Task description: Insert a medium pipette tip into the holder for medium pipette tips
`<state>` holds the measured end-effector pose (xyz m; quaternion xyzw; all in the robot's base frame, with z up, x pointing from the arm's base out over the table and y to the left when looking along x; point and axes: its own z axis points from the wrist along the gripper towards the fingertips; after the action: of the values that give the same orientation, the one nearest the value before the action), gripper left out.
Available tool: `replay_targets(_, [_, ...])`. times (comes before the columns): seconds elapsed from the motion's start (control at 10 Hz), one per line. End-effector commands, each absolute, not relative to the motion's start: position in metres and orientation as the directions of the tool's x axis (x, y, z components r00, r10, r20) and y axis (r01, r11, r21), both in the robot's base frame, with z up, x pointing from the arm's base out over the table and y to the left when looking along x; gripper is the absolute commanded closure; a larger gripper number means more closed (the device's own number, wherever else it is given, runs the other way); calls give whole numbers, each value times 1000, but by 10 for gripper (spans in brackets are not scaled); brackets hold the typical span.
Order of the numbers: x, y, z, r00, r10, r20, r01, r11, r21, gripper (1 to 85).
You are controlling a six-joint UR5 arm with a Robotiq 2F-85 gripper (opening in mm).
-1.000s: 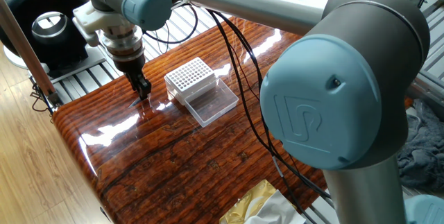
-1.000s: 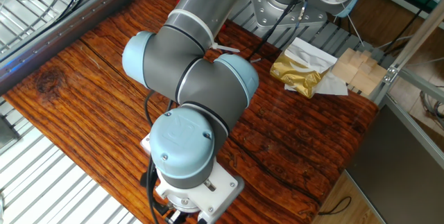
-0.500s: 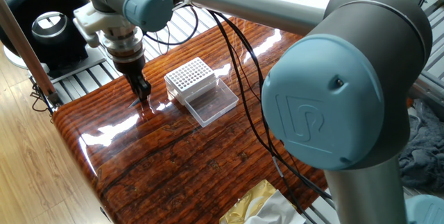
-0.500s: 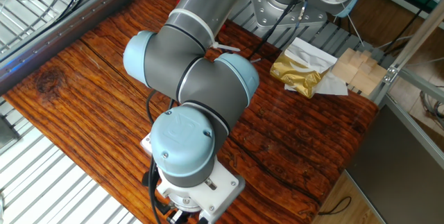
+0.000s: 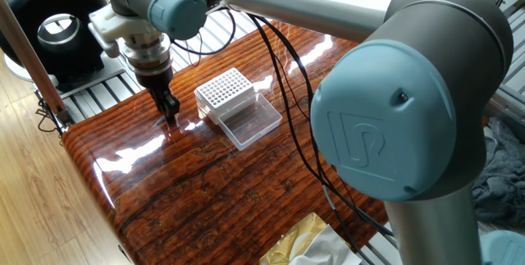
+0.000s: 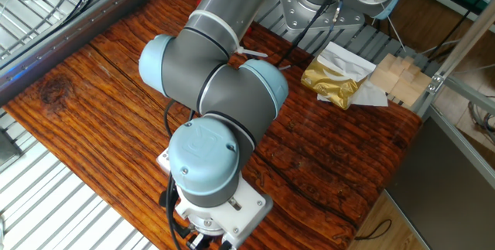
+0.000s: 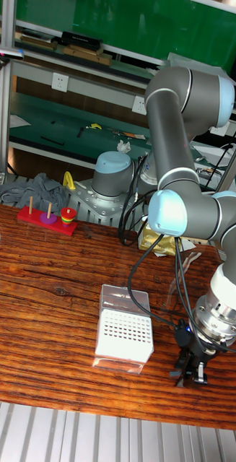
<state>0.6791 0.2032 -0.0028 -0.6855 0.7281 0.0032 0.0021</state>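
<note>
The holder for medium pipette tips (image 5: 224,89) is sitting on the tabletop (image 5: 213,183) near one end, its lid (image 5: 246,121) lying open flat against the tabletop on the side toward the arm's base. The gripper (image 5: 170,109) is hanging just beside the holder, apart from it, between it and the tabletop's end edge, its fingers (image 5: 167,101) pointing straight down close to the surface. In the tall fixed view the holder (image 7: 123,334) is standing left of the gripper (image 7: 192,372), and a peg toy with stacked rings (image 7: 47,216) is resting far back at the left, well apart from both. A crumpled bag (image 6: 332,80) is lying by the arm's base.
</note>
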Motion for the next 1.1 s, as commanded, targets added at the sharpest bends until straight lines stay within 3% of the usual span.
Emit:
replay_targets(0.0, [679,205,-2,-73,-997,-19,-997,73,2,460])
replay_targets(0.5, [678,201,1,-88,-996,-10,-996,88,-1,533])
replay_targets(1.0, [678,205,-2,-100,-995,-16,-995,100,-5,550])
